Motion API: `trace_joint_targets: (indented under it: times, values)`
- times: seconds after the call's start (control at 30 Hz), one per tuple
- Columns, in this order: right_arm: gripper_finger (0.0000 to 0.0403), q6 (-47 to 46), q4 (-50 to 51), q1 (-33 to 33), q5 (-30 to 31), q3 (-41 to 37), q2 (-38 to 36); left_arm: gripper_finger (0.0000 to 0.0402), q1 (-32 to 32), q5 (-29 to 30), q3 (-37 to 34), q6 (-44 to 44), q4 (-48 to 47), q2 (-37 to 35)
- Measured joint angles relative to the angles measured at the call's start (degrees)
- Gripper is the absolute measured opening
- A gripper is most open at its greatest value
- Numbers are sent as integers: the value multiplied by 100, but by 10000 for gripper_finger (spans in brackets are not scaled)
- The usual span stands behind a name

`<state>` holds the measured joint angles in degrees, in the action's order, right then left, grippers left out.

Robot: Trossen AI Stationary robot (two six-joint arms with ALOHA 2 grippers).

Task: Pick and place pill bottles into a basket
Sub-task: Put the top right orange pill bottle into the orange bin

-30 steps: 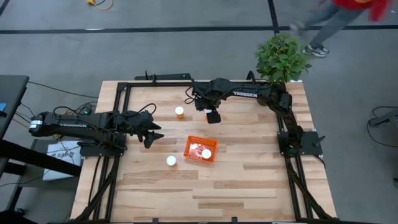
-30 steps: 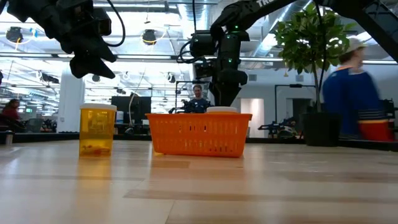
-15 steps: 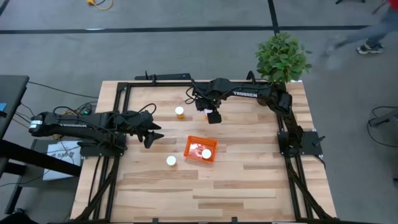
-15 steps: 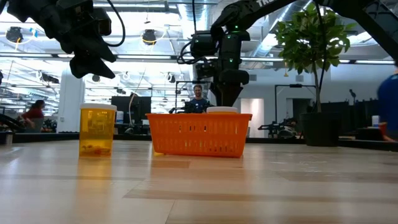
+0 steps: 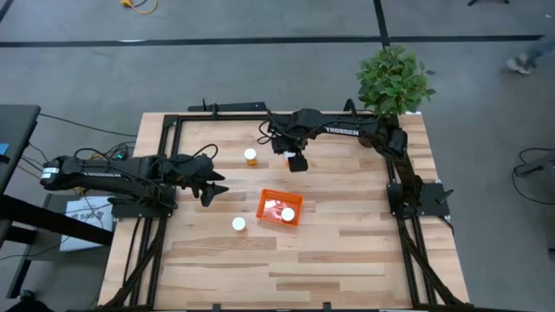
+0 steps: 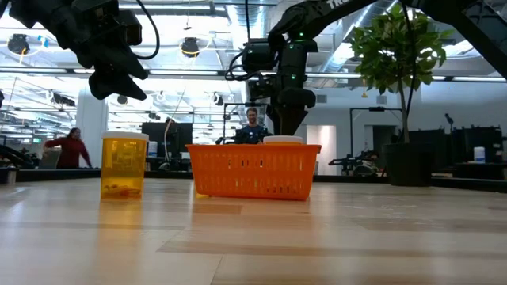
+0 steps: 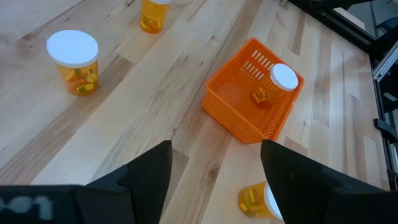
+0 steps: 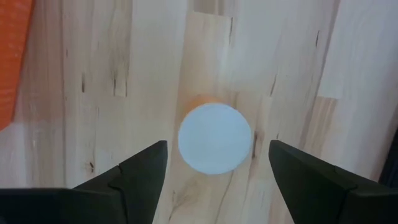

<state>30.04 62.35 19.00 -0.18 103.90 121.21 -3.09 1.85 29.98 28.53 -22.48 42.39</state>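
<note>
The orange basket (image 5: pixel 279 207) sits mid-table with one pill bottle (image 5: pixel 288 213) inside, cap up; both also show in the left wrist view (image 7: pixel 252 102), (image 7: pixel 283 78). One bottle (image 5: pixel 250 156) stands on the table beyond the basket, and another (image 5: pixel 238 224) stands at its near left. My right gripper (image 5: pixel 297 162) hangs open straight above a further bottle, whose white cap (image 8: pixel 214 138) shows between the fingers without touching them. My left gripper (image 5: pixel 212 186) is open and empty, left of the basket.
A potted plant (image 5: pixel 392 80) stands at the table's far right corner. A black frame (image 5: pixel 173 121) runs along the table's edges. Bare wood lies right of the basket and along the near edge. People show in the room behind (image 6: pixel 252 125).
Neither arm nor any bottle has moved. A person beyond the table's far right corner has walked to the right edge of the high view.
</note>
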Motion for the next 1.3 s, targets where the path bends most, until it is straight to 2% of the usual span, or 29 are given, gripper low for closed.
trace_joint_targets:
  times: [1.3]
  values:
    - [276, -2, -160, -61, 19, 2, 0, 236, 0, -11, 0, 0, -13, -1]
